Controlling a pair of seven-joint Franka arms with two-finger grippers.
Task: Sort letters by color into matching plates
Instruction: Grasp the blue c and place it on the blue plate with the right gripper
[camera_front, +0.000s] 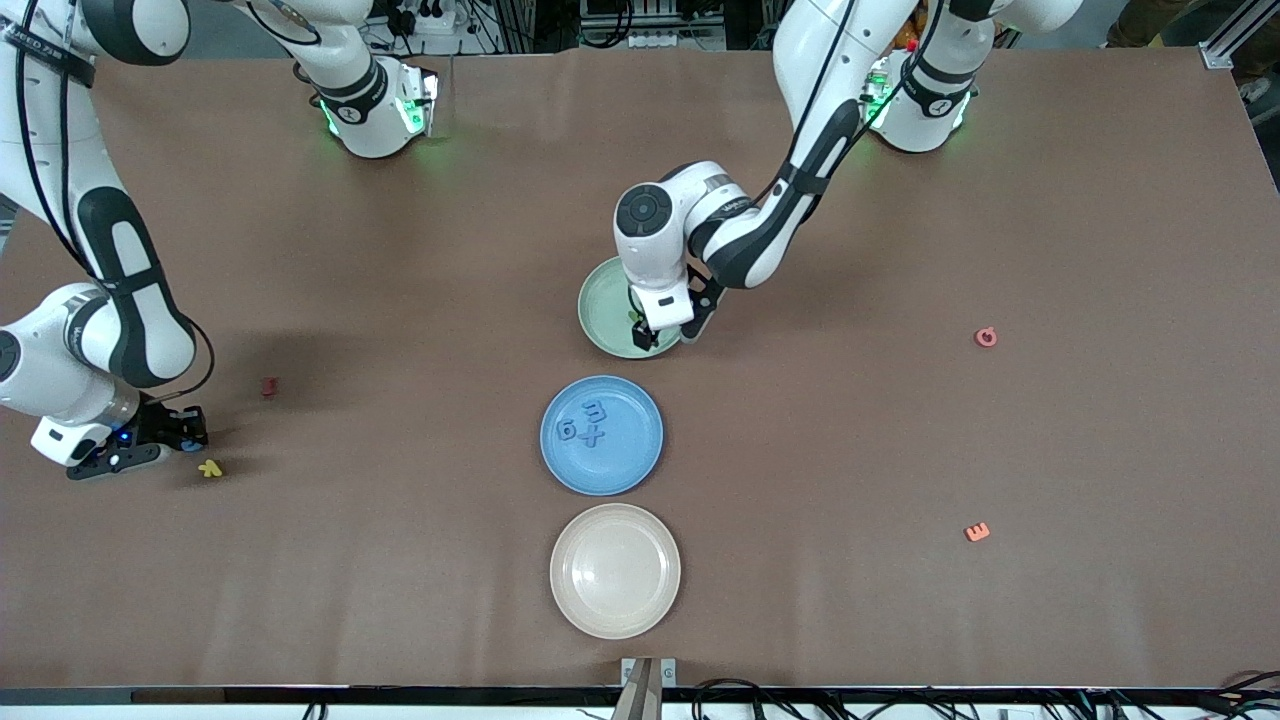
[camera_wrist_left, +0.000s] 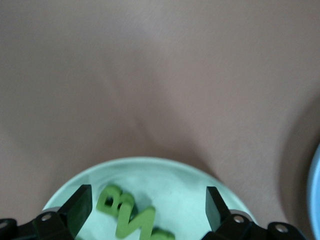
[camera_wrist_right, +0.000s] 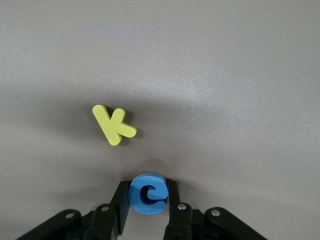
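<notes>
My left gripper (camera_front: 645, 335) hangs open just over the pale green plate (camera_front: 600, 300). In the left wrist view its fingers (camera_wrist_left: 80, 207) stand wide apart around green letters (camera_wrist_left: 120, 205) lying loose in the green plate (camera_wrist_left: 185, 182). My right gripper (camera_front: 188, 440) is down at the table near the right arm's end, shut on a blue letter (camera_wrist_right: 148, 192). The right gripper (camera_wrist_right: 148, 191) pinches that letter from both sides. A yellow letter (camera_wrist_right: 114, 125) lies beside it on the table. The blue plate (camera_front: 625, 460) holds three blue letters (camera_front: 585, 425).
An empty cream plate (camera_front: 615, 570) sits nearest the front camera, in line with the other two. A dark red letter (camera_front: 269, 385) and the yellow letter (camera_front: 210, 468) lie near the right gripper. Pink (camera_front: 986, 337) and orange (camera_front: 977, 532) letters lie toward the left arm's end.
</notes>
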